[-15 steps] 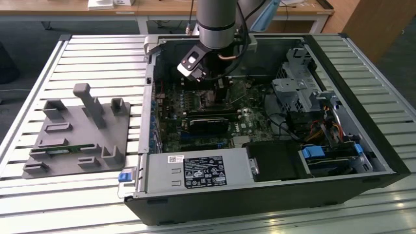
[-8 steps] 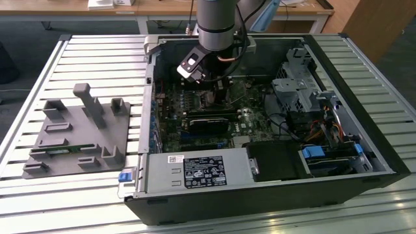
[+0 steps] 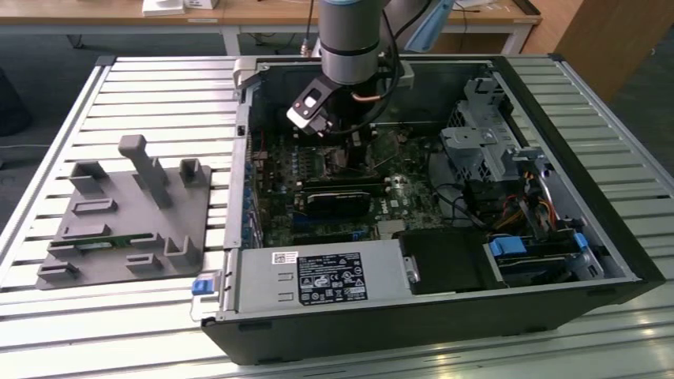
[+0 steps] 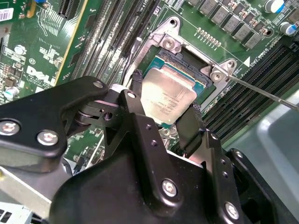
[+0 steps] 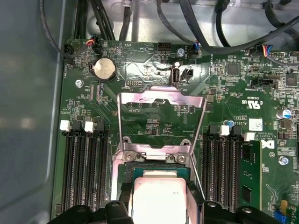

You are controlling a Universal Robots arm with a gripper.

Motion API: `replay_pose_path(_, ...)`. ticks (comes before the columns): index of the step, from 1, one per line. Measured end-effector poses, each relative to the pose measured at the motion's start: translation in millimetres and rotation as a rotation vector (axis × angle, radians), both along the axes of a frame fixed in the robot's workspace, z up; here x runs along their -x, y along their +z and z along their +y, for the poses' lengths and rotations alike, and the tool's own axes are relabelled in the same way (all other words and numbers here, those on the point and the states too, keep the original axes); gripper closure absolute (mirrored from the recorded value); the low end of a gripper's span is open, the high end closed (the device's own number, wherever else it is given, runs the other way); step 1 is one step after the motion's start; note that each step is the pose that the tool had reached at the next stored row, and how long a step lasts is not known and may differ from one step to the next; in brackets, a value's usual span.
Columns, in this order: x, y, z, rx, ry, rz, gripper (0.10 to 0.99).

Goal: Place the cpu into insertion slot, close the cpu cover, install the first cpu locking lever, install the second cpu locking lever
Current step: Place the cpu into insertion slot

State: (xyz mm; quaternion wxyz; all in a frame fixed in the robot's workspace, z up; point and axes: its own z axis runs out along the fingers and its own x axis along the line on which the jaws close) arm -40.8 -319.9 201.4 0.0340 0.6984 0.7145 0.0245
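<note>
Hand [image 4: 166,93]: gripping the small flat silvery-grey square cpu [image 4: 168,106] between two black fingers [image 4: 190,127].
Cpu location: over the square black insertion slot [image 4: 189,60]; seating hidden.
Thin silver-framed cpu cover [image 5: 161,99]: swung open.
Exterior view: hand at 11 o'clock inside the black computer case [image 3: 421,335].

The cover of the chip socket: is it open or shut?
Open. In the first wrist view the cover is flipped back, away from the chip.
</note>
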Motion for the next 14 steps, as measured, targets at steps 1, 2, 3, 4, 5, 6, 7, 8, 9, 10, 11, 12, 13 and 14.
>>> replay_pose_path(1, 0.0, -0.5, 0.3, 0.000, 0.000, 0.0000, 0.549)
replay_pose_path(2, 0.0, -1.1, 0.6, 0.000, 0.000, 0.0000, 0.549)
replay_pose_path(3, 0.0, -1.6, 1.0, 0.000, 0.000, 0.0001, 0.549)
replay_pose_path(4, 0.0, -2.2, 1.4, 0.000, 0.000, 0.0000, 0.549)
replay_pose_path(5, 0.0, -2.7, 1.8, 0.000, 0.000, 0.0000, 0.549)
replay_pose_path(6, 0.0, -3.3, 2.2, 0.000, 0.000, -0.0001, 0.549)
replay_pose_path(7, 0.0, -3.8, 2.5, 0.000, 0.000, -0.0001, 0.549)
replay_pose_path(8, 0.0, -4.4, 2.8, 0.000, 0.000, -0.0001, 0.549)
replay_pose_path(9, 0.0, -5.1, 3.1, 0.000, 0.000, -0.0001, 0.549)
replay_pose_path(10, 0.0, -5.8, 3.4, 0.000, 0.000, 0.0000, 0.549)
replay_pose_path(11, 0.1, -6.5, 3.6, 0.000, 0.000, 0.0000, 0.549)
replay_pose_path(12, 0.3, -7.1, 3.7, 0.000, 0.000, 0.0001, 0.549)
replay_pose_path(13, 0.4, -7.7, 3.8, 0.000, 0.000, 0.0001, 0.549)
replay_pose_path(14, 0.4, -8.3, 3.8, 0.000, 0.000, 0.0001, 0.549)
